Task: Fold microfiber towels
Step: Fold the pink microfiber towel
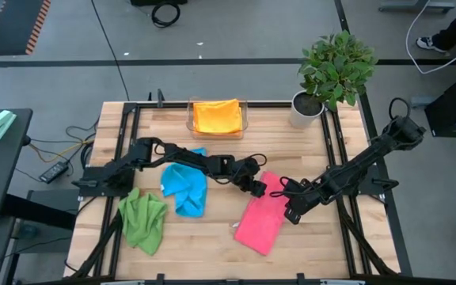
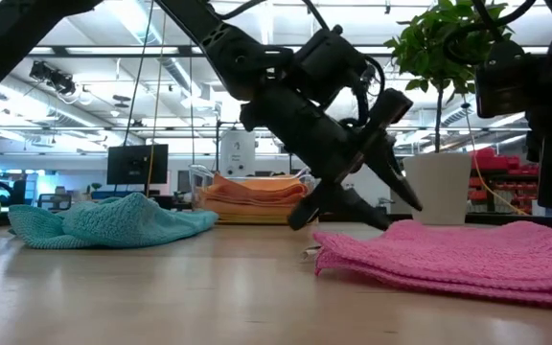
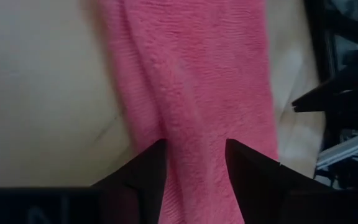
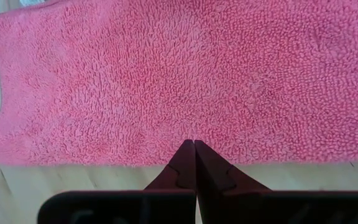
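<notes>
A pink towel (image 1: 258, 226), folded into a long strip, lies flat on the wooden table (image 1: 323, 245) right of centre. My left gripper (image 1: 260, 188) reaches across from the left. It stands open and slants down over the strip's far end (image 3: 197, 74), both fingers over it. My right gripper (image 1: 290, 212) is shut, its tips (image 4: 194, 142) over the strip's right long edge. To the left, a blue towel (image 1: 184, 188) and a green towel (image 1: 142, 218) lie crumpled. An orange towel (image 1: 216, 116) lies folded in a clear tray. My left gripper's open fingers (image 3: 151, 168) are over the pink towel's far end (image 2: 372, 235), slanting down from the table's left; whether they touch the cloth I cannot tell. My right gripper's shut tips point down at the towel close to its long edge (image 4: 194, 158); whether they press on it I cannot tell.
The clear tray (image 1: 191, 119) stands at the far edge, centre. A potted plant (image 1: 335, 71) stands at the far right corner. Black frame rails (image 1: 125, 142) run along both sides of the table. Bare wood shows near the front edge.
</notes>
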Controlling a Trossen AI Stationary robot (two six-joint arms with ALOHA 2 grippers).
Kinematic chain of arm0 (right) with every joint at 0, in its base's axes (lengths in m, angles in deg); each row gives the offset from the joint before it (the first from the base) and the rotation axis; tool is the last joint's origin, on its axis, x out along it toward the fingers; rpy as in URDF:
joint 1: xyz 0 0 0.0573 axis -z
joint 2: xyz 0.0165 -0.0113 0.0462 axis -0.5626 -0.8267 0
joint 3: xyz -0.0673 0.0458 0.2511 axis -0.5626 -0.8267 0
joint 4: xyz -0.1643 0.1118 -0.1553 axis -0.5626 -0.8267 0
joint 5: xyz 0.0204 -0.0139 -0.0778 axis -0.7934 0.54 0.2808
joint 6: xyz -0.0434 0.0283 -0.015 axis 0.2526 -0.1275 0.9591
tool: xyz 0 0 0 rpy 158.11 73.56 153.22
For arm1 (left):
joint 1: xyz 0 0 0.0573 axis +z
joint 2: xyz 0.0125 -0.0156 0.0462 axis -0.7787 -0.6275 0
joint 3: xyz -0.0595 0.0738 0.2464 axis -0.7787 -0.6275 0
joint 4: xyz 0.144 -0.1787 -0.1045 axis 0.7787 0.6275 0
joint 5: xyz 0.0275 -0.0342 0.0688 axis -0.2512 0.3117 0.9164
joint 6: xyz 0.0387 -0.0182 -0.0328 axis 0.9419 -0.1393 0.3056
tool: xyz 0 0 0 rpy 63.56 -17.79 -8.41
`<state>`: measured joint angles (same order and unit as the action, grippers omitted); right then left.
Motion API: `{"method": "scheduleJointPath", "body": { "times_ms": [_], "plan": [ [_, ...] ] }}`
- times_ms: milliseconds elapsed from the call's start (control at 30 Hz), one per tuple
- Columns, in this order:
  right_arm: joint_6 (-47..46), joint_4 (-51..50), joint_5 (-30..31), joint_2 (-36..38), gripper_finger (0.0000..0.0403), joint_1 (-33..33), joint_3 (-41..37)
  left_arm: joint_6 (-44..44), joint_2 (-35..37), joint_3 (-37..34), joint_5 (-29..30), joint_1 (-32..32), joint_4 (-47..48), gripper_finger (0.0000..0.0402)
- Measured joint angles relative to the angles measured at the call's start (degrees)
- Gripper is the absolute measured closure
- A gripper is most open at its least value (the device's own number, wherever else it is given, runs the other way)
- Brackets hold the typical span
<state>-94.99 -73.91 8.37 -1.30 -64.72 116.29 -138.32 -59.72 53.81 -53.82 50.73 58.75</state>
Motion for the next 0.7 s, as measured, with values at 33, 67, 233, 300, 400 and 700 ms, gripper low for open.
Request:
{"method": "scheduleJointPath", "body": {
  "times_ms": [33,67,233,300,400,700],
  "plan": [
    [-0.23,0.00,0.00,0.00,0.0402,0.00,0.00,-0.01,-0.55,0.06,-0.01,-0.24,-1.06,0.0232],
    [-0.32,0.04,0.00,0.00,0.0402,0.00,0.00,-0.20,-0.84,0.21,-0.01,-0.43,-1.45,0.0234],
    [-0.38,0.20,0.00,0.00,0.0402,0.00,0.00,-0.60,-1.21,0.20,1.06,-1.08,-1.60,0.0244],
    [-0.58,0.20,0.00,0.00,0.0402,0.00,0.00,-0.79,-1.21,0.20,0.99,-0.94,-2.02,0.0253],
    [-0.83,0.20,0.00,0.00,0.0402,-0.02,0.00,-0.79,-1.27,0.15,1.08,-0.81,-3.10,0.0279],
    [-1.58,0.15,0.00,0.00,0.0402,-0.07,0.02,-0.43,-1.30,0.13,1.11,-0.52,-3.39,0.0390]
  ]
}}
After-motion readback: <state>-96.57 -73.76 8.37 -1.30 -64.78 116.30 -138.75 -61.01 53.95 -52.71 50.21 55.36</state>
